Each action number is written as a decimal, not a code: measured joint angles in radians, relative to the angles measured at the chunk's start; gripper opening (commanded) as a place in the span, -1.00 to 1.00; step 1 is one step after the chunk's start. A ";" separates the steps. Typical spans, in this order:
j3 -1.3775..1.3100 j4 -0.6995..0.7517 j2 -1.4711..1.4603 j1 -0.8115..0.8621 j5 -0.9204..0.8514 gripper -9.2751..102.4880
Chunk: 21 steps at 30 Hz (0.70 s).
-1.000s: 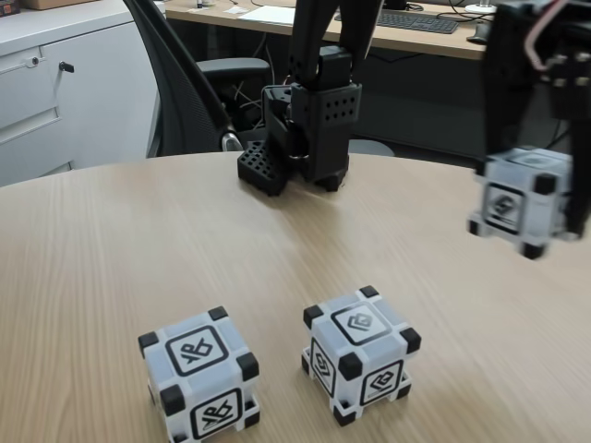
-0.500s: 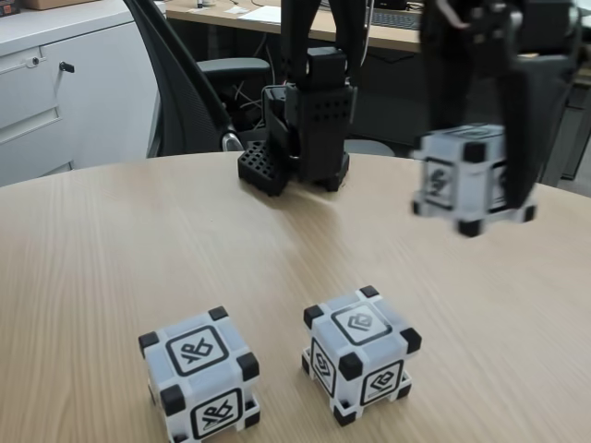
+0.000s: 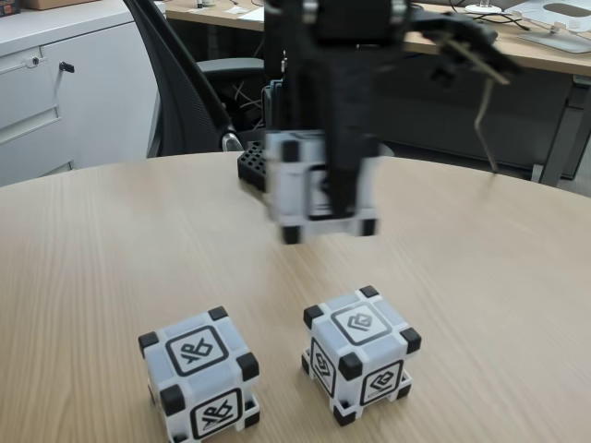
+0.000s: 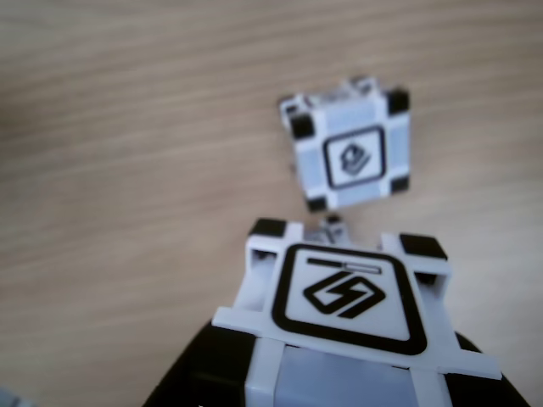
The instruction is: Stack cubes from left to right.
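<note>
wooden table (image 3: 102, 240), office chair (image 3: 199, 88), white cabinet (image 3: 55, 83)

No words, brands or numbers can be read. Each cube face bears a black-framed glyph: an angular S-like mark on the held cube (image 4: 344, 292), a layered diamond on the cube (image 4: 352, 154) below the gripper (image 3: 337, 198).

Even, bright indoor light casts soft shadows on the wooden table (image 3: 111, 249), while the held cube (image 3: 319, 185) is motion-blurred in the fixed view and the other view looks soft.
</note>
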 measured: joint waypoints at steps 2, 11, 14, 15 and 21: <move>0.000 0.000 0.000 0.040 -0.023 -0.84; 0.000 0.000 0.000 0.199 -0.087 -0.84; 0.000 0.000 0.000 0.224 -0.103 -0.84; 0.000 0.000 0.000 0.232 -0.106 -0.84; -0.014 -0.020 -0.006 0.258 -0.112 -0.84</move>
